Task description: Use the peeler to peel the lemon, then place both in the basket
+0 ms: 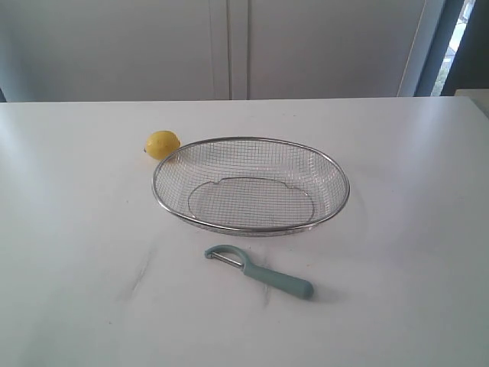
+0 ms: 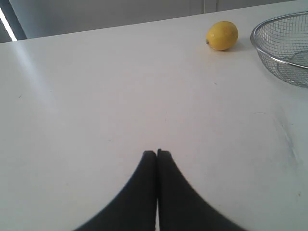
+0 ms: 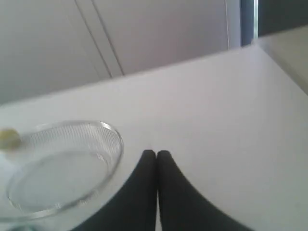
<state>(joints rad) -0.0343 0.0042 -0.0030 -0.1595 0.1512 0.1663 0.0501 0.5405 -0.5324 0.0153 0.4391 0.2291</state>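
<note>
The yellow lemon point(image 1: 162, 144) rests on the white table, just beyond the basket's back left rim. The wire mesh basket point(image 1: 250, 227) stands empty at mid table. In front of it lies the teal peeler point(image 1: 260, 272), its blade end to the left and its handle pointing right. Neither arm shows in the exterior view. My left gripper point(image 2: 157, 153) is shut and empty over bare table, with the lemon point(image 2: 222, 35) and basket rim point(image 2: 274, 57) far ahead of it. My right gripper point(image 3: 156, 153) is shut and empty beside the blurred basket point(image 3: 115, 147); the lemon point(image 3: 8, 139) shows beyond the basket.
The white table point(image 1: 76, 229) stretches wide on both sides of the basket. Pale cabinet doors point(image 1: 229, 46) stand behind the table's far edge. A dark opening point(image 1: 466, 46) shows at the back right.
</note>
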